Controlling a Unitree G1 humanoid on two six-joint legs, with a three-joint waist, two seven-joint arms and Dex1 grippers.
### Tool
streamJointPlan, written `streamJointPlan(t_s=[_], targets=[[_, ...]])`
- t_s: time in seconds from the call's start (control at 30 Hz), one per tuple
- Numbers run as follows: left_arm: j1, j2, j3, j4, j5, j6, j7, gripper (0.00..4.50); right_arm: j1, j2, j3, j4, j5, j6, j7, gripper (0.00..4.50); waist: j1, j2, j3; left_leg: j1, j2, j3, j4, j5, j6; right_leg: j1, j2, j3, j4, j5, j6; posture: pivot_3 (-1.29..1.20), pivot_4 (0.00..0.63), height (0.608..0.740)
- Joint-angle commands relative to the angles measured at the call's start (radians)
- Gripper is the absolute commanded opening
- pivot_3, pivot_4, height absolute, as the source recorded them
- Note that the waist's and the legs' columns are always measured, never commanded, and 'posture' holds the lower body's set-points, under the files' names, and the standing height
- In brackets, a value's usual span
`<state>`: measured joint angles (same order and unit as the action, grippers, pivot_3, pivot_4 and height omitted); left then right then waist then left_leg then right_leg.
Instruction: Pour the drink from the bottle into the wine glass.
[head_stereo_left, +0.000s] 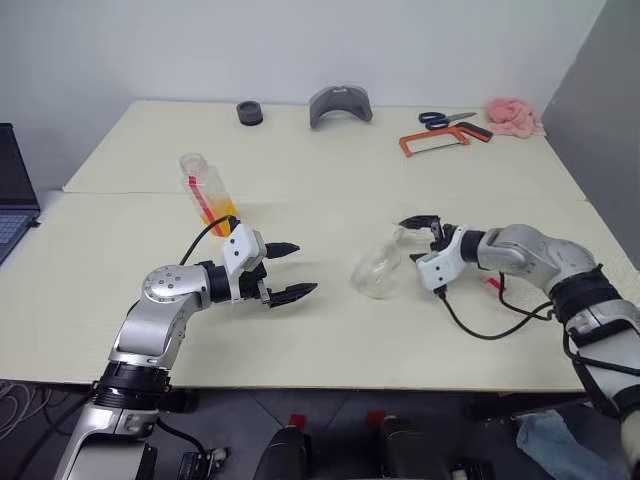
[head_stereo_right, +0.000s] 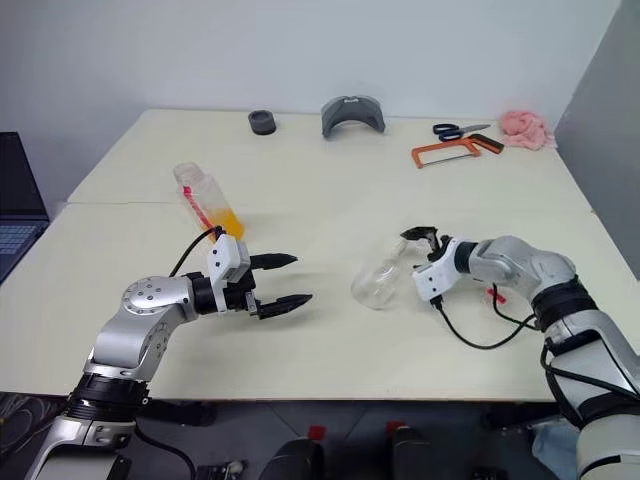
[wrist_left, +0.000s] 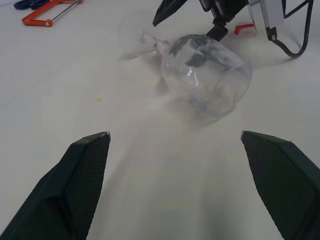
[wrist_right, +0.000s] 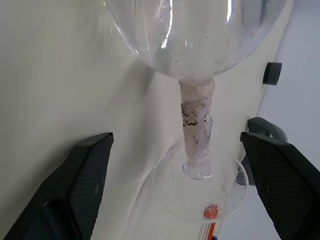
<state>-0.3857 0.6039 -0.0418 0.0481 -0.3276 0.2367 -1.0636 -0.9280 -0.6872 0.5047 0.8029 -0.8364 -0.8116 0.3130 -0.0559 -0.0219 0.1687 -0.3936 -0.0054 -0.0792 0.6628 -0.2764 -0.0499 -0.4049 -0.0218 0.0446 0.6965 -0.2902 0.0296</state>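
While the wine glass (head_stereo_left: 378, 268) lies tipped on its side on the cream table (head_stereo_left: 330, 340), your right gripper (head_stereo_left: 432, 240) sits just beside its stem with both black fingers spread wide and holding nothing. From that gripper's own camera, the stem (wrist_right: 196, 127) runs straight out between the two fingers, the round foot (wrist_right: 200, 192) nearest them and the bowl beyond. The stem looks wrapped in something pale and rough, which may give the pads some bite.

Treat the glass as light, thin-walled and brittle. Lying down, it can roll on its bowl at a nudge, so closing on the stem near the foot seems the safest hold; squeezing the bowl risks cracking it or having it slip.

Your left gripper (head_stereo_left: 285, 270) hovers released and empty, its fingers pointing across the table toward the bowl. The bottle (head_stereo_left: 208, 193) stands upright behind that gripper, on its outer side, close by but not touched. Orange drink (head_stereo_left: 222, 217) fills only its lower part, so it should be light. Its flat plastic sides suit a mid-body grip, though they may flex.
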Motion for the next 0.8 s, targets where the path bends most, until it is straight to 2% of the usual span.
streamJointPlan(t_s=[0.03, 0.23, 0.27, 0.4, 0.67, 0.7, 0.8], targets=[[-0.017, 0.006, 0.005, -0.017, -0.002, -0.009, -0.008, 4.5, -0.047, 0.019, 0.017, 0.032, -0.035, 0.031, -0.073, 4.34, -0.001, 0.0, 0.0, 0.0, 0.0, 0.0, 0.0, 0.0, 0.0, 0.0, 0.0, 0.0, 0.0, 0.0, 0.0, 0.0, 0.15, 0.74], [-0.016, 0.004, 0.003, -0.015, 0.0, -0.013, -0.009, 4.5, -0.052, 0.073, 0.044, 0.06, -0.048, 0.054, -0.116, 4.34, -0.001, 0.0, 0.0, 0.0, 0.0, 0.0, 0.0, 0.0, 0.0, 0.0, 0.0, 0.0, 0.0, 0.0, 0.0, 0.0, 0.15, 0.74], [-0.016, 0.003, 0.002, -0.013, 0.0, -0.015, -0.009, 4.5, -0.053, 0.08, 0.047, 0.064, -0.049, 0.057, -0.119, 4.17, -0.001, 0.0, 0.0, 0.0, 0.0, 0.0, 0.0, 0.0, 0.0, 0.0, 0.0, 0.0, 0.0, 0.0, 0.0, 0.0, 0.15, 0.74], [-0.017, 0.0, 0.001, -0.005, 0.003, -0.023, -0.01, 4.5, -0.049, 0.105, 0.057, 0.074, -0.045, 0.078, -0.125, 3.16, -0.004, 0.0, 0.0, 0.0, 0.0, 0.0, 0.0, 0.0, 0.0, 0.0, 0.001, 0.0, 0.0, 0.0, 0.0, 0.0, 0.15, 0.74], [-0.013, -0.005, 0.001, -0.003, 0.007, -0.027, -0.011, 4.5, -0.02, 0.127, 0.048, 0.046, -0.013, 0.121, -0.136, 0.41, -0.004, 0.0, 0.0, 0.0, 0.0, 0.0, 0.0, 0.0, 0.0, 0.0, 0.001, 0.0, 0.0, 0.0, 0.0, 0.0, 0.15, 0.74], [-0.012, -0.005, 0.002, -0.003, 0.007, -0.027, -0.01, 4.5, -0.015, 0.126, 0.042, 0.043, -0.004, 0.127, -0.136, 0.19, -0.004, 0.0, 0.0, 0.0, 0.0, -0.001, 0.0, 0.0, 0.0, 0.0, 0.001, 0.0, 0.0, 0.0, 0.0, 0.0, 0.15, 0.74], [-0.009, -0.006, 0.005, -0.005, 0.008, -0.026, -0.008, 4.5, 0.013, 0.119, 0.006, 0.027, 0.058, 0.145, -0.114, 0.17, -0.003, 0.0, 0.0, 0.0, 0.0, -0.001, 0.0, 0.0, 0.0, 0.0, 0.001, 0.0, 0.0, 0.0, 0.0, 0.0, 0.15, 0.74]])
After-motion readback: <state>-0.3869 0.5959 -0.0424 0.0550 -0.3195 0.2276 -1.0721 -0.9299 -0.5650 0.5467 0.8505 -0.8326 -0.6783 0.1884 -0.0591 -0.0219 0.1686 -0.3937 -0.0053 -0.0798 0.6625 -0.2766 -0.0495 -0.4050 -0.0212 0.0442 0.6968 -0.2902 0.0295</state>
